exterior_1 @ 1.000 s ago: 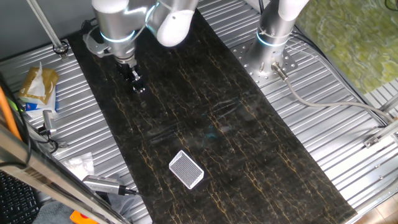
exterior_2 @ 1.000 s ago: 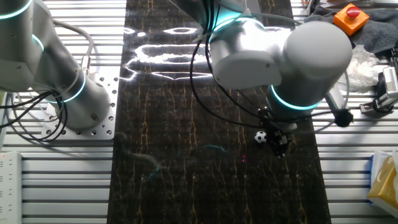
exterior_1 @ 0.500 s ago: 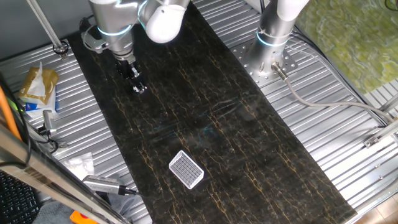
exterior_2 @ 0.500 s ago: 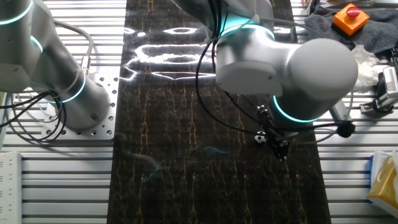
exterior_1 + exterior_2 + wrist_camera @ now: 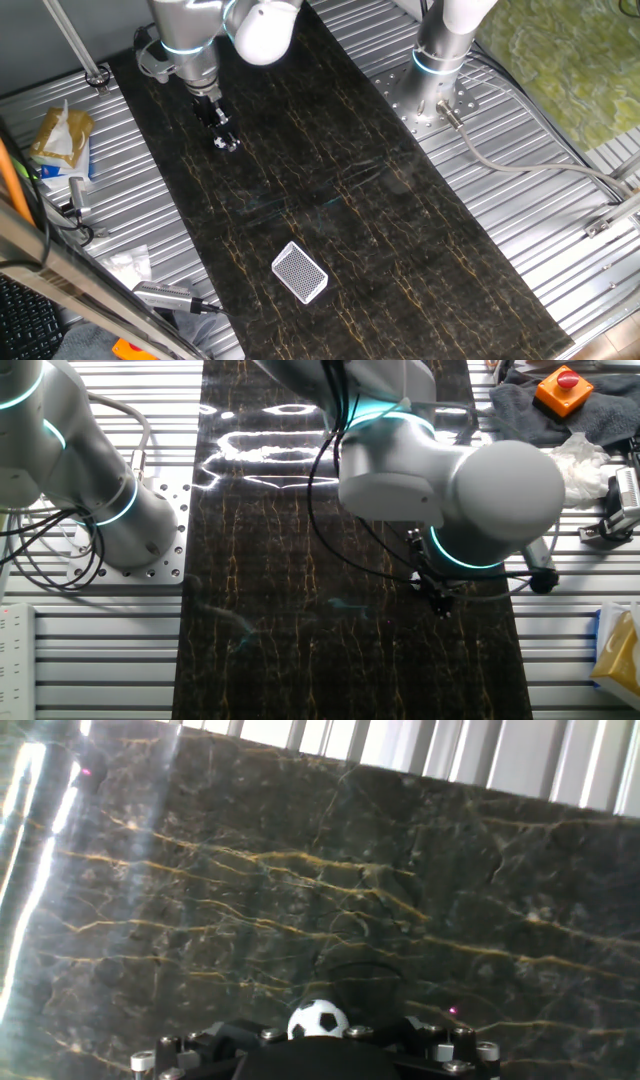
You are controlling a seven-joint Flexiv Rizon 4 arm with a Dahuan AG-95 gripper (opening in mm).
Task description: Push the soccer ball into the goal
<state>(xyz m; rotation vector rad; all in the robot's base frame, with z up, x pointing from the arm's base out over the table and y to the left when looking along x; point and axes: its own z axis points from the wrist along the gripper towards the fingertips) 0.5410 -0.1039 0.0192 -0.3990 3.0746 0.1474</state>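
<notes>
The soccer ball (image 5: 318, 1018), tiny and white with black patches, rests on the dark marble mat right against my gripper's (image 5: 318, 1046) tip in the hand view. The fingers look spread apart, holding nothing. In one fixed view my gripper (image 5: 222, 137) stands near the mat's far left end, with the soccer ball (image 5: 231, 146) a pale speck at its tip. The goal (image 5: 299, 271), a small white-framed box with grey netting, lies far down the mat toward the near end. In the other fixed view the gripper (image 5: 440, 599) hangs under the big arm and the ball is partly hidden.
A second arm's base (image 5: 440, 62) is bolted to the right of the mat. Off the mat's left edge lie a yellow bag (image 5: 60, 135), crumpled paper scraps (image 5: 128, 264) and a metal tool (image 5: 165, 296). An orange button (image 5: 565, 385) sits on a cloth.
The gripper has shifted a little along the mat with the ball at its tip. In the other fixed view the ball, visible beside the fingers earlier, is now partly covered.
</notes>
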